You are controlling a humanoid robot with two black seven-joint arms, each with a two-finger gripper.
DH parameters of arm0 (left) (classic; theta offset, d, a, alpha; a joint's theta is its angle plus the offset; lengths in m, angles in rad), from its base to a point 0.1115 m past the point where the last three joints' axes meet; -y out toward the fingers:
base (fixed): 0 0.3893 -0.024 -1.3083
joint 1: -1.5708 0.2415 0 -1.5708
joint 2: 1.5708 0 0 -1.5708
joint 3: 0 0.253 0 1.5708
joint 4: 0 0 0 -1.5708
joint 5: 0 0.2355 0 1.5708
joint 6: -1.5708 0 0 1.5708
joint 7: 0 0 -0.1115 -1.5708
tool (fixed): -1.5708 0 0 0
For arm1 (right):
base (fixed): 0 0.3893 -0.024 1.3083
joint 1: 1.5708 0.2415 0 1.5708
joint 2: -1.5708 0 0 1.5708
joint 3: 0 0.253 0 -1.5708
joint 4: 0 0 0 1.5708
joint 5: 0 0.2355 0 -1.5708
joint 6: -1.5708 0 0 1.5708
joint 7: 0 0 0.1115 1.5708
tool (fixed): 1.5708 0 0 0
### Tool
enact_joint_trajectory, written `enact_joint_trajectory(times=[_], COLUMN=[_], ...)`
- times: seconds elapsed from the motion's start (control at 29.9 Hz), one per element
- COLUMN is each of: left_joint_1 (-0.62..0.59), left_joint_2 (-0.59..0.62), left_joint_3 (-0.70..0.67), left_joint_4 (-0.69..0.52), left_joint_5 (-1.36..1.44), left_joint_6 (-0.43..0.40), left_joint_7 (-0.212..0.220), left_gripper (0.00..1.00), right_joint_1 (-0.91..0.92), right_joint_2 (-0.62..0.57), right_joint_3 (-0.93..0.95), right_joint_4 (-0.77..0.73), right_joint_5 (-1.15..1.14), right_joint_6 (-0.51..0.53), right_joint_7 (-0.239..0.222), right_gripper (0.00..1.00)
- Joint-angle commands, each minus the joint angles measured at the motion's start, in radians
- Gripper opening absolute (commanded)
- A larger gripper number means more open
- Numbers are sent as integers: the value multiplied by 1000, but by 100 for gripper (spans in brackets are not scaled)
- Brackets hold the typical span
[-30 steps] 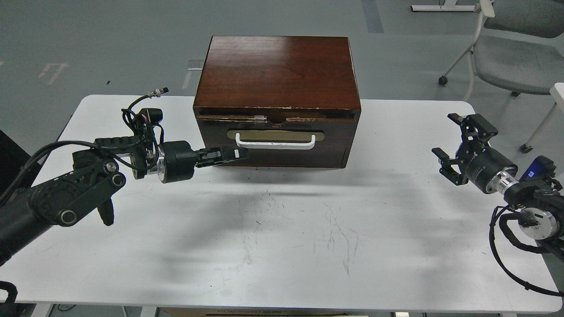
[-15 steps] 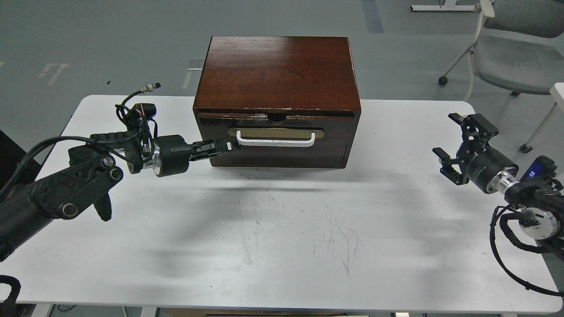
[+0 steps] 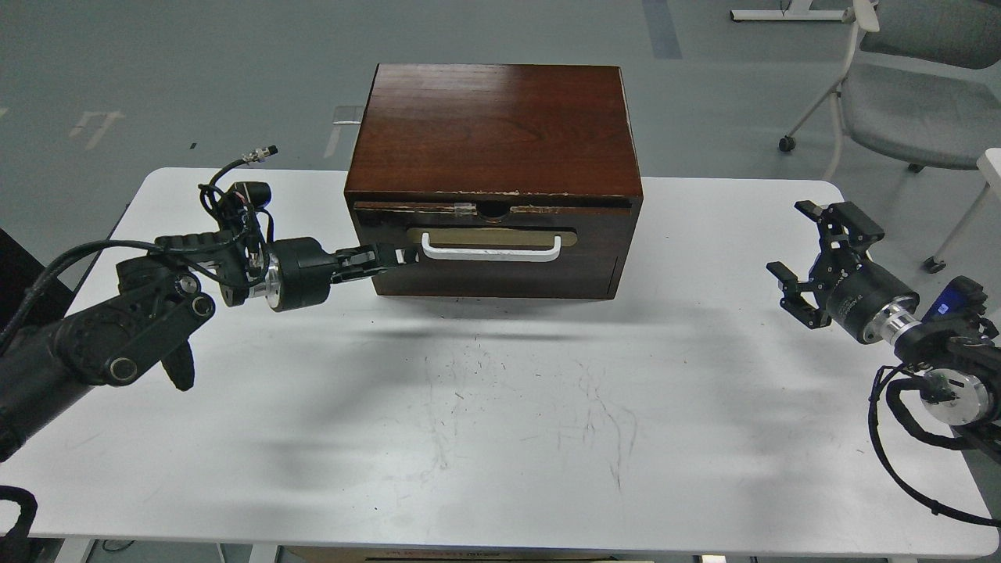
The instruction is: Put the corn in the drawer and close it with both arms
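Scuffed white table (image 3: 500,438) bears glossy reddish-brown box, chipped drawer (image 3: 493,258) shut.

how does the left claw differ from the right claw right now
The left claw is narrowed to a point against the drawer front, beside the white handle; the right claw hangs spread open over the table, well clear of the box. The left claw points sideways toward the handle; the right claw points sideways toward the middle of the table. Both are black and hold nothing.
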Motion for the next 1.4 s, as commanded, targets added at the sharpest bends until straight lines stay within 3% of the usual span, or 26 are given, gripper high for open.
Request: enact_joint_trajectory(times=[0.0,0.07,0.17,0.2,0.23,0.27,0.5,0.8,1.17,1.37], left_joint_1=[6,11,19,20,29,36,52,54,258,290], left_joint_2=[0,9,30,49,69,81,246,342,336,284], left_joint_3=[5,17,23,24,23,23,17,11,12,11], left_joint_4=[-15,-34,-61,-76,-93,-103,-213,-204,-123,-51], left_joint_5=[1,2,1,-2,-11,-18,-367,-886,-1241,-1282], left_joint_6=[0,0,0,0,0,0,0,0,0,0], left_joint_7=[0,0,0,0,0,0,0,0,0,0], left_gripper=[0,0,21,51,95,100,100,100,100,100], right_joint_1=[0,0,0,0,0,0,2,12,5,2], right_joint_2=[0,0,-2,-2,-2,-2,2,47,98,115], right_joint_3=[0,0,0,0,0,0,6,21,81,80], right_joint_4=[0,0,0,1,1,1,-3,-14,-15,-14], right_joint_5=[0,0,0,0,0,0,-1,-1,5,6], right_joint_6=[0,0,0,0,0,0,-2,-11,-15,-15], right_joint_7=[0,0,0,0,0,0,0,0,0,0], right_gripper=[100,100,100,100,100,100,100,100,100,100])
